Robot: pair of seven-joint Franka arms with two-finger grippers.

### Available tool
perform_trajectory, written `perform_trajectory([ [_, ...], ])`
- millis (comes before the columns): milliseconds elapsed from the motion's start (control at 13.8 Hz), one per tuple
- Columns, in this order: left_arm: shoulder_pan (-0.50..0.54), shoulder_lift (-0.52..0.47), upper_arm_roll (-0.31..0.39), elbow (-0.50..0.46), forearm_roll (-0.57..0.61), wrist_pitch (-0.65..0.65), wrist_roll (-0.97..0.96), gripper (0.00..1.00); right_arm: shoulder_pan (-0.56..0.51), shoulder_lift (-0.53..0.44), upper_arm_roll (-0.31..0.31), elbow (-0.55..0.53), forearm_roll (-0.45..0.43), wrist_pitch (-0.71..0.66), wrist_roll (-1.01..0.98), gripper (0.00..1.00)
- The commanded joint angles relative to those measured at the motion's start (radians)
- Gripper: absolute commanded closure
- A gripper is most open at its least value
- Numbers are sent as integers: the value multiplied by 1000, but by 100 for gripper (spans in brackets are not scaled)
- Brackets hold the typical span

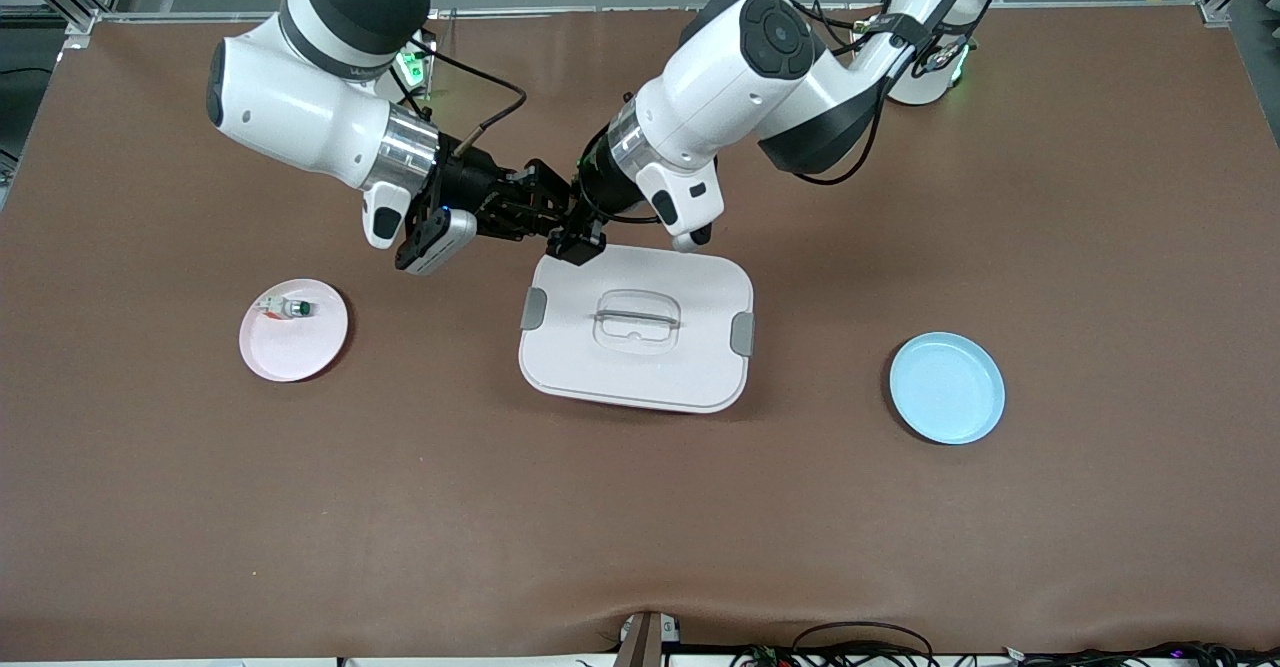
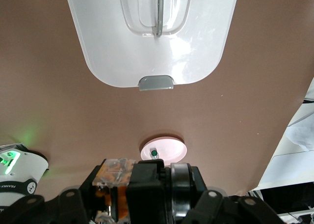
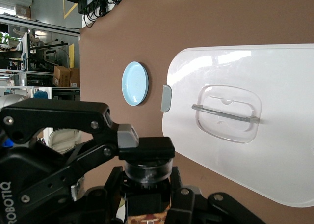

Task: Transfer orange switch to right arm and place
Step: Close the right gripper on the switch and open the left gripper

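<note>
My two grippers meet in the air over the bare table, just past the white lid's (image 1: pixel 640 367) edge on the robots' side. The orange switch (image 2: pixel 147 184), black-bodied with orange markings, sits between them. My left gripper (image 1: pixel 575 232) is shut on it in the left wrist view (image 2: pixel 147 194). My right gripper (image 1: pixel 535 209) is closed around the black body (image 3: pixel 147 204) in the right wrist view (image 3: pixel 147 209), with one of the left gripper's fingers (image 3: pixel 147 148) against the switch's round end. In the front view the fingers hide the switch.
A pink plate (image 1: pixel 300 352) toward the right arm's end holds a white switch with a green cap (image 1: pixel 290 308). A light blue plate (image 1: pixel 947 388) lies toward the left arm's end. The white lid with a clear handle (image 1: pixel 637 318) lies between them.
</note>
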Motion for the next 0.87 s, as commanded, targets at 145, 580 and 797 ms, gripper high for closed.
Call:
perform_trajectory([
  [145, -2, -16, -3, 6, 44, 4, -25, 0, 8, 7, -12, 11, 10, -20, 27, 100],
  [580, 11, -17, -3, 6, 44, 4, -22, 0, -6, 7, -18, 21, -97, -43, -34, 100],
  [797, 21, -43, 5, 2, 46, -11, -16, 0, -59, 7, -19, 41, -258, -131, -83, 100],
])
